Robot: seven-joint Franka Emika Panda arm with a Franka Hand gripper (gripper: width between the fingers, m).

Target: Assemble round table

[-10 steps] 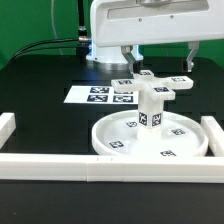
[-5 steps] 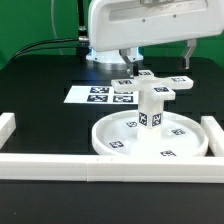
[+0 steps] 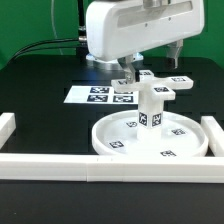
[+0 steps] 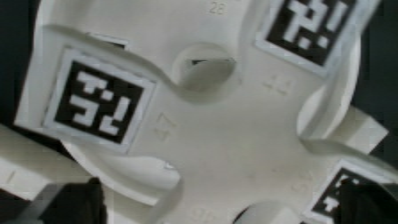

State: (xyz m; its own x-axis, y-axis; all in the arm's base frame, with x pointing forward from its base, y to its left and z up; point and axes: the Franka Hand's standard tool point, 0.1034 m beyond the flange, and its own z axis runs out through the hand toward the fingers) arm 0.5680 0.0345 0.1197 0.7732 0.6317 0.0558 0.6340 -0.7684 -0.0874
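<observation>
Hovering end effector [image 3: 130, 72], state unclear, over one cross piece [image 3: 160, 84], one post [image 3: 150, 108], one disc [image 3: 110, 140]

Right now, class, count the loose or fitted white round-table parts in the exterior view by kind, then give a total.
Rimmed disc: 1
Cylinder post: 1
Cross-shaped piece: 1
Total: 3

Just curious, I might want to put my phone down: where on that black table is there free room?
Bare black table lies at the exterior view's left, between the marker board and the border rail. Around the disc, post, cross piece and tool it's crowded.
</observation>
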